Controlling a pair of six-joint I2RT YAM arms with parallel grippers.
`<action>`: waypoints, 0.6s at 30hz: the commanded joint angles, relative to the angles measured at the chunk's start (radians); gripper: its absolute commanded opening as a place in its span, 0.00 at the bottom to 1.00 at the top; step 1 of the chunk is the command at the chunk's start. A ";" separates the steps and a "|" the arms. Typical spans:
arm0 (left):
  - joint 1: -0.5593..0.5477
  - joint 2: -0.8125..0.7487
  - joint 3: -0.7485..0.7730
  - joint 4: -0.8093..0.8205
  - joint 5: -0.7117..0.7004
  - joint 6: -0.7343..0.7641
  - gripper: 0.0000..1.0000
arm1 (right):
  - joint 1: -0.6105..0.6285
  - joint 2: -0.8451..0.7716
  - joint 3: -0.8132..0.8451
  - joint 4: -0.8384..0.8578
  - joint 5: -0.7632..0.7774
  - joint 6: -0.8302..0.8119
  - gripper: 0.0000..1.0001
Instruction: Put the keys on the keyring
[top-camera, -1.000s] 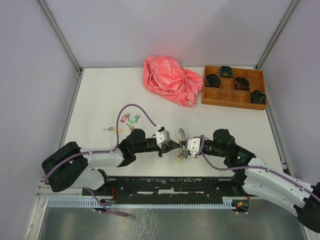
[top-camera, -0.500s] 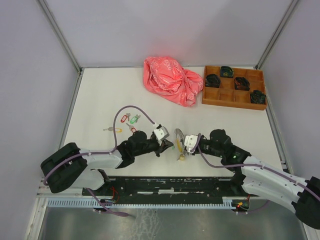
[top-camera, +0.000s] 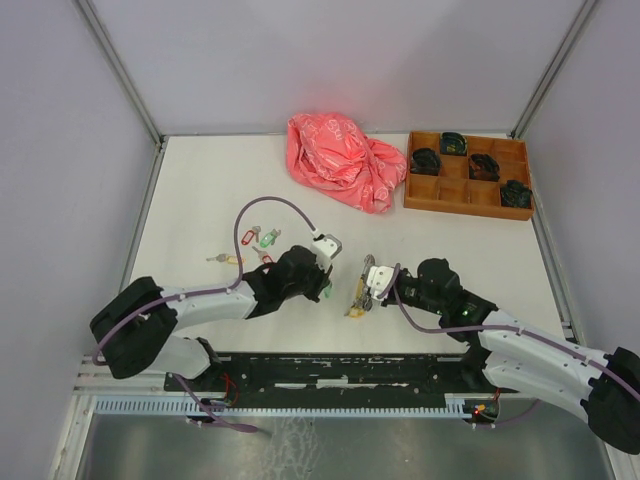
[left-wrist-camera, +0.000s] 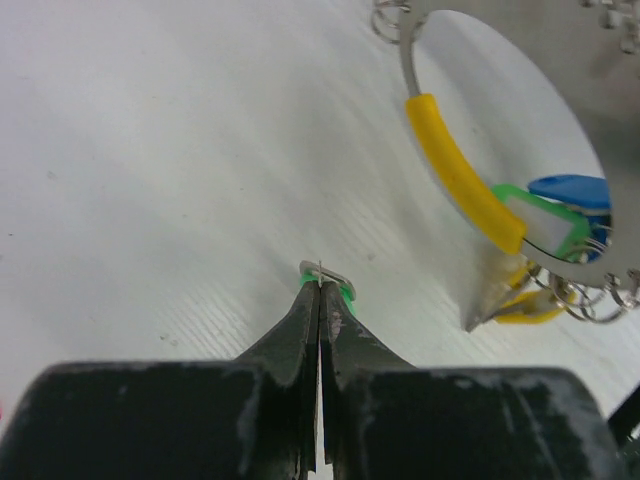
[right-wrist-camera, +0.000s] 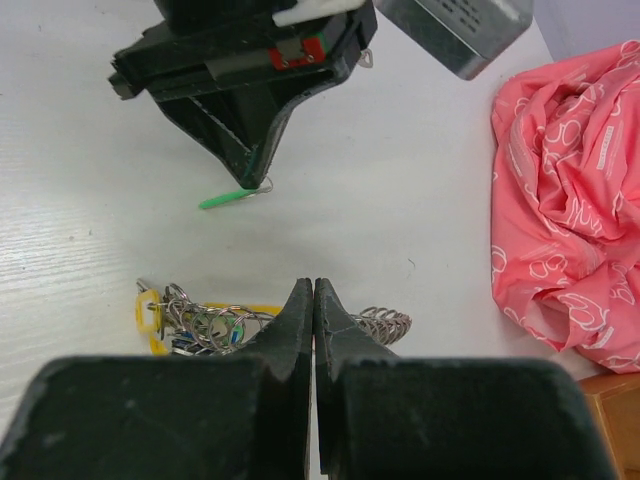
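One green key (left-wrist-camera: 343, 291) in left fingers (left-wrist-camera: 298, 330), farther from keyring (left-wrist-camera: 460, 190)

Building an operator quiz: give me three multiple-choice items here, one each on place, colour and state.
1. Where is the pink bag? A) left of the tray B) inside the tray C) on the floor
2. Tag colour of the key in the left gripper? A) red B) green C) blue
3. The right gripper is: A) wide open B) shut on the keyring C) out of view
Key: A, the top view shows it beside the tray; B, green shows at the jaws' tip; B, the keyring sits in its closed jaws.
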 joint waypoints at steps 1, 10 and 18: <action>0.034 0.089 0.048 0.027 -0.057 -0.038 0.03 | 0.001 -0.008 -0.003 0.092 0.021 0.023 0.01; 0.058 0.128 -0.027 0.312 -0.016 0.006 0.20 | 0.001 -0.007 -0.012 0.108 0.028 0.052 0.01; 0.061 0.011 -0.150 0.544 0.048 0.097 0.36 | -0.001 0.033 -0.030 0.167 0.029 0.086 0.01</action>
